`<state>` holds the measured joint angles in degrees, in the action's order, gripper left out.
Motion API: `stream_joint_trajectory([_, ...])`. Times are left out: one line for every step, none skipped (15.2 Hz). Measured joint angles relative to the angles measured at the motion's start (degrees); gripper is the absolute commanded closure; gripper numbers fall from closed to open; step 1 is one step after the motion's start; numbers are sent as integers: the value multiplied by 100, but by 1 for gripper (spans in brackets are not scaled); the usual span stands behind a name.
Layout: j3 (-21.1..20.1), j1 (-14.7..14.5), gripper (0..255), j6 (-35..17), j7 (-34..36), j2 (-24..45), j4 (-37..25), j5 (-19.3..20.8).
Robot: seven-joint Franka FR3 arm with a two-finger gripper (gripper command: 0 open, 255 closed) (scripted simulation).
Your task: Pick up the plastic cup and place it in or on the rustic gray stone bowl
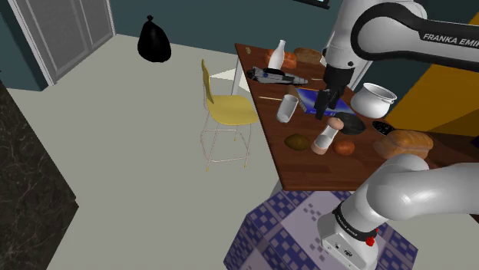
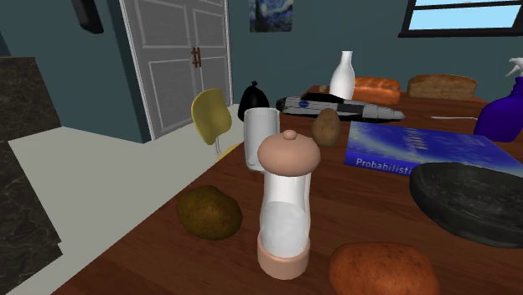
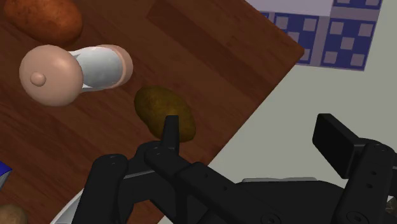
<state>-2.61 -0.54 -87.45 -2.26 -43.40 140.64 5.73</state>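
The cup (image 1: 288, 108) is a pale translucent tumbler standing upright on the wooden table (image 1: 307, 172), near the edge facing the chair. In the second exterior view the cup (image 2: 261, 137) stands behind a pepper mill. The dark stone bowl (image 1: 349, 123) lies to the shoulder view's right of the cup, and its rim (image 2: 473, 201) shows at the second exterior view's right. My black gripper (image 1: 322, 103) hangs in the air between cup and bowl, over a blue book (image 1: 311, 98). In the wrist view the gripper (image 3: 251, 137) is open, its fingers (image 3: 170, 130) wide apart and holding nothing.
A pepper mill (image 1: 328, 136) and potatoes (image 1: 297, 142) lie close in front of the cup and bowl. A white pot (image 1: 374, 100), bread (image 1: 403, 143), a white bottle (image 2: 342, 75) and a purple spray bottle (image 2: 503, 113) crowd the table. A yellow chair (image 1: 226, 107) stands beside it.
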Motion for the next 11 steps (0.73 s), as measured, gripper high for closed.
stream_joint_trajectory([0,0,0,0,0,0,0,0])
stream_joint_trajectory([47,21,0,-59,-47,86,-23,33])
stream_joint_trajectory([96,43,0,-142,-97,234,-83,64])
stream_joint_trajectory([177,80,0,-223,-183,401,-163,119])
stream_joint_trajectory([247,110,0,-355,-251,614,-233,161])
stream_joint_trajectory([333,147,0,-473,-342,828,-327,212])
stream_joint_trajectory([408,177,0,-552,-429,1018,-431,250])
stream_joint_trajectory([485,207,0,-650,-516,1231,-543,286])
stream_joint_trajectory([581,249,0,-719,-633,1460,-700,333])
stream_joint_trajectory([645,269,0,-819,-707,1675,-805,351])
stream_joint_trajectory([714,295,0,-910,-791,1859,-889,371])
